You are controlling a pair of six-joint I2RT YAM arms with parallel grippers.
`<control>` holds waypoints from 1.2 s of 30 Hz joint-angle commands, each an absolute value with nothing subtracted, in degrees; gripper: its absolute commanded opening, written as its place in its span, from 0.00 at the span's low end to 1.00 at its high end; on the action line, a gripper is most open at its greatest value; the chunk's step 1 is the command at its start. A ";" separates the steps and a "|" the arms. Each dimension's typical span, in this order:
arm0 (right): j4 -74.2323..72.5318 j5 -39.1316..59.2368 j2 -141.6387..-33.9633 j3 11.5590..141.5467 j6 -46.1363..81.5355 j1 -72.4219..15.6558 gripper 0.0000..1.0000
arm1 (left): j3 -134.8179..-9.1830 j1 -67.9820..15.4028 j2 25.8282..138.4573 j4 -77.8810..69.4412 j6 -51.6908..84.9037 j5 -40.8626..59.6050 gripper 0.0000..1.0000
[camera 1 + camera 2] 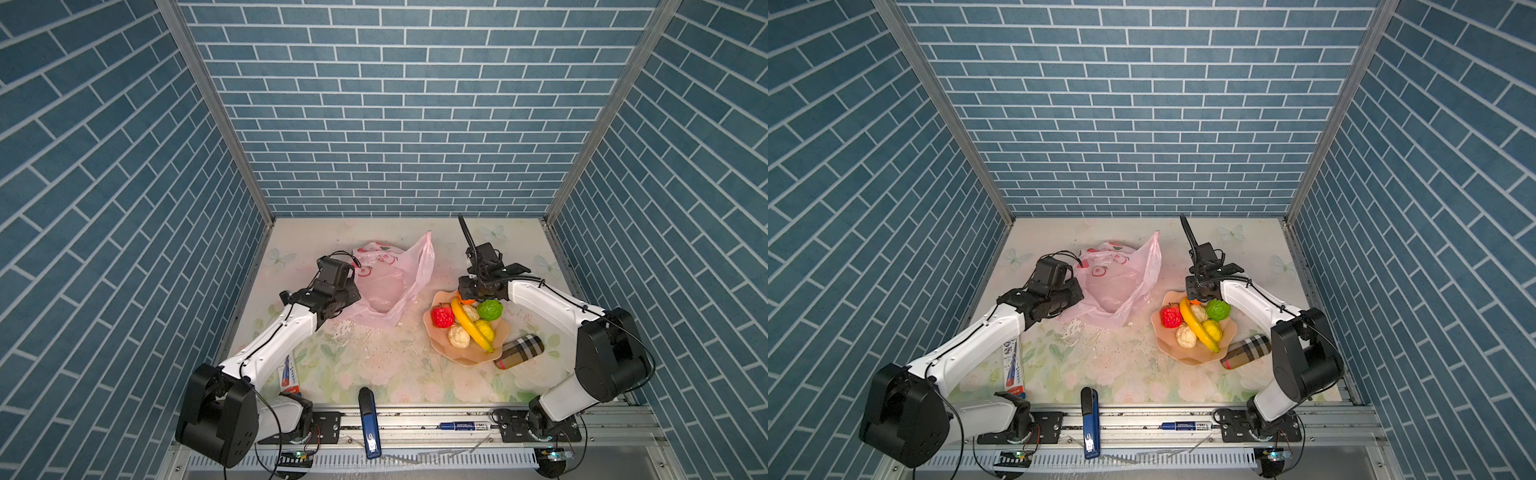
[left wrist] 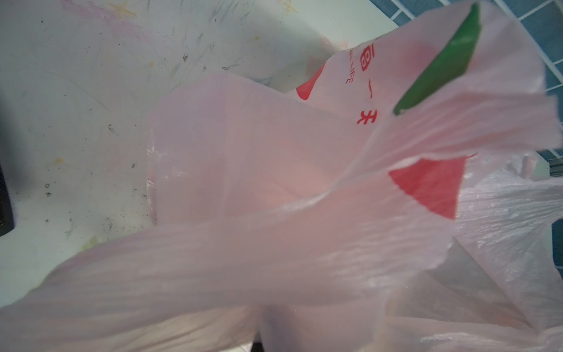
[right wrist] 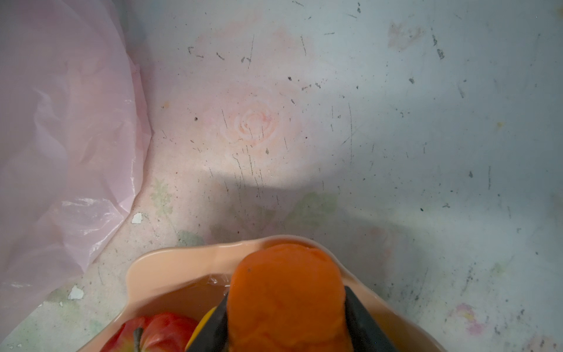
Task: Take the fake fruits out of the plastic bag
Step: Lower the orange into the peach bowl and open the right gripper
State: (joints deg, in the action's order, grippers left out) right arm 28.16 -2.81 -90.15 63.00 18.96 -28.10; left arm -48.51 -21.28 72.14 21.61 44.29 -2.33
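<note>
Orange ball (image 3: pixel 283 274) sits btwn the black fingers (image 3: pixel 365 326) of the R pincer (image 3: pixel 286 304), which is about half closed and presses it on both sides, over the far edge of the peach plate (image 1: pixel 478 356). On the plate lie the other fake fruits: red ball (image 1: pixel 442 316), banana (image 1: pixel 469 326) across the middle, green ball (image 1: pixel 489 309), yellow ball (image 1: pixel 485 328), front cream ball (image 1: pixel 459 336) & back cream ball (image 1: pixel 470 311). Plastic bag (image 1: pixel 386 286), pink see-through film w/ red print, lies slumped on the tabletop (image 1: pixel 374 365) left of the plate, not touching it. L pincer (image 1: pixel 353 301) is fully closed at the bag's left edge; the left wrist view shows pleated film drawn in toward it, so it has hold of the bag. A checked tube (image 1: pixel 519 351) lies right against the plate's near-right rim; blue stapler (image 1: pixel 370 424) & marker (image 1: pixel 461 425) lie on the front rail
</note>
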 commanded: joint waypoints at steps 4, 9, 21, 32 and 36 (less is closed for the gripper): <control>28.11 -4.11 -91.19 61.52 17.24 -27.77 0.54 | -49.57 -20.91 72.77 22.50 43.44 -2.72 0.00; 28.63 -4.52 -91.17 61.83 16.50 -27.78 0.55 | -49.59 -20.84 72.86 22.46 43.42 -2.64 0.00; 31.39 -4.83 -91.46 63.41 12.88 -27.81 0.57 | -49.35 -20.90 73.31 21.89 43.62 -2.24 0.00; 33.68 -5.18 -92.12 64.95 10.25 -27.81 0.57 | -49.39 -20.96 73.92 21.27 43.74 -1.56 0.00; 33.99 -5.37 -91.69 64.98 9.95 -27.77 0.59 | -49.53 -21.01 73.91 21.13 43.81 -1.44 0.00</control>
